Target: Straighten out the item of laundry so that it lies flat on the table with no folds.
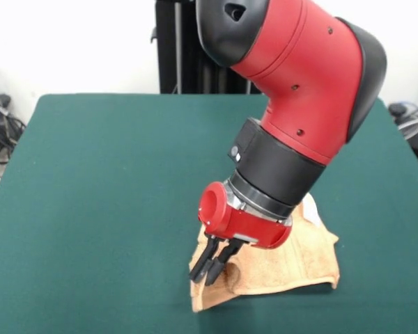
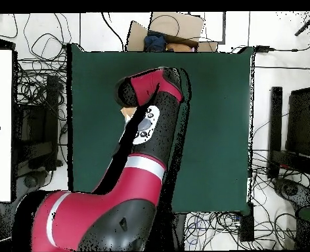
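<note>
The item of laundry (image 1: 292,261) is a peach-orange towel, rumpled near the table's (image 1: 104,202) front edge, right of centre. Its left front corner is lifted into a ridge and its back edge is partly hidden behind the wrist. My gripper (image 1: 202,277) comes down at a slant onto that left corner. The two black fingers (image 1: 203,259) stand close together, shut on the towel's edge. From overhead the arm covers the gripper, and only a sliver of the item of laundry (image 2: 125,113) shows beside it on the green table (image 2: 217,98).
The bulky red and black arm (image 1: 299,90) leans over the right half of the table. A cardboard box (image 2: 167,29) sits beyond one table edge, with cables and stands (image 2: 36,111) along both sides.
</note>
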Controlling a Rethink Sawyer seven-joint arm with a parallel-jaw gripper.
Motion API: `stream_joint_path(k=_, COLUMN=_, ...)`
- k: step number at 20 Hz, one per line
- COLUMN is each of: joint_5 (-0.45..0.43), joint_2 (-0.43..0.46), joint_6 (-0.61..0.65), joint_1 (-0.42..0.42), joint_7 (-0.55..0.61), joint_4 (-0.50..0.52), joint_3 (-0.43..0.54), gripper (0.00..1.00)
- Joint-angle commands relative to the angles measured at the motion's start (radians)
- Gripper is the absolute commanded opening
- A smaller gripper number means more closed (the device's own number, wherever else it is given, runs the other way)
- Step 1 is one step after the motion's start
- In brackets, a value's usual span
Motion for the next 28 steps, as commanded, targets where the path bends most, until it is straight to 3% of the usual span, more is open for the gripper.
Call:
stream_joint_path(k=1, joint_5=-0.023, joint_2=-0.045, joint_6=-0.008, joint_1=-0.043, joint_7=-0.053, joint_4=0.204, joint_3=0.186, gripper=0.00)
stream_joint_path(k=13, joint_5=-0.057, joint_2=-0.125, joint_6=-0.033, joint_1=-0.142, joint_7=-0.127, joint_4=0.305, joint_3=0.299, gripper=0.00)
stream_joint_path(k=28, joint_5=-0.150, joint_2=-0.159, joint_6=-0.070, joint_1=-0.249, joint_7=-0.161, joint_4=0.364, joint_3=0.430, gripper=0.00)
